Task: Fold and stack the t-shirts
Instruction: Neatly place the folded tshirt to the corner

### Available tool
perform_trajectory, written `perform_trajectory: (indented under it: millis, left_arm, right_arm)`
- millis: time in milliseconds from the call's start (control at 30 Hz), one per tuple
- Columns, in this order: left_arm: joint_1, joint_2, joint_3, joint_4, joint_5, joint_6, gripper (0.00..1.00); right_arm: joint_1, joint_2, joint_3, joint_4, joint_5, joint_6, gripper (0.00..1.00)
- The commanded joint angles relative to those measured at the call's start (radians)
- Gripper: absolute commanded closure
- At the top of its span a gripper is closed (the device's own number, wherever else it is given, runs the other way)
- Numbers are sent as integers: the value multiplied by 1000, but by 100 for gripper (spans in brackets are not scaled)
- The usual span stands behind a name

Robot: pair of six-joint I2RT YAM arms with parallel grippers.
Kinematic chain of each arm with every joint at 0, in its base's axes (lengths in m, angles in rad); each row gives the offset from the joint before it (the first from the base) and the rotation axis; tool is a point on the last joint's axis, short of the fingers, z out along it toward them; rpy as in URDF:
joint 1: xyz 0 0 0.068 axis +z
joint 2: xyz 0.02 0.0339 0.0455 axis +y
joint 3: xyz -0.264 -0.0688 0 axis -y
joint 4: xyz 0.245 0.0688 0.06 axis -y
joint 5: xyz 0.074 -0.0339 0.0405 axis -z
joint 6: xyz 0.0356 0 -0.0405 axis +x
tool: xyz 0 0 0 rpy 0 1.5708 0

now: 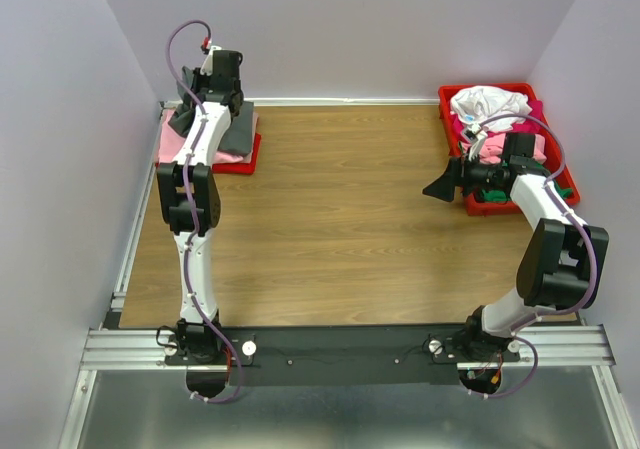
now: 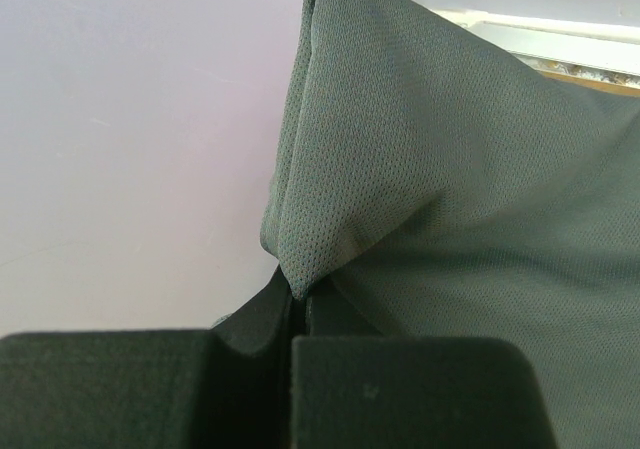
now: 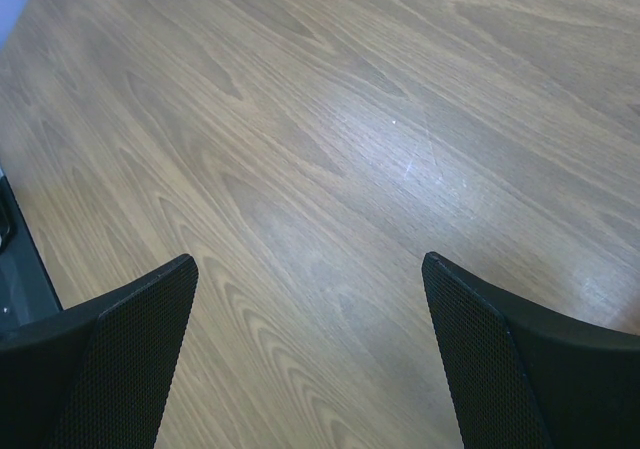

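- Two grippers, two states: my left gripper [image 2: 298, 319] is clamped tight on a bunched fold of the dark grey t-shirt [image 2: 450, 189], at eleven o'clock over the left red tray [image 1: 245, 161].
- My right gripper [image 3: 308, 264] gapes wide over the table [image 1: 340, 219], holding nothing, beside the right tray [image 1: 480, 93] at two o'clock.
- Risk: one thin pinch; the slack cloth may slip free or drag the pink shirt [image 1: 175, 139] beneath it.

Dark grey t-shirt [image 2: 450, 219], red trays [image 1: 444, 109]
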Motion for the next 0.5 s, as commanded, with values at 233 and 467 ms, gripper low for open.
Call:
perform_trajectory:
  millis: [233, 467]
  left_arm:
    - [46, 33, 51, 12, 38, -23, 100]
    - [118, 36, 115, -58, 163, -126, 97]
  right_arm:
    - [-9, 14, 4, -28, -21, -21, 0]
    - [-9, 15, 4, -31, -23, -23, 0]
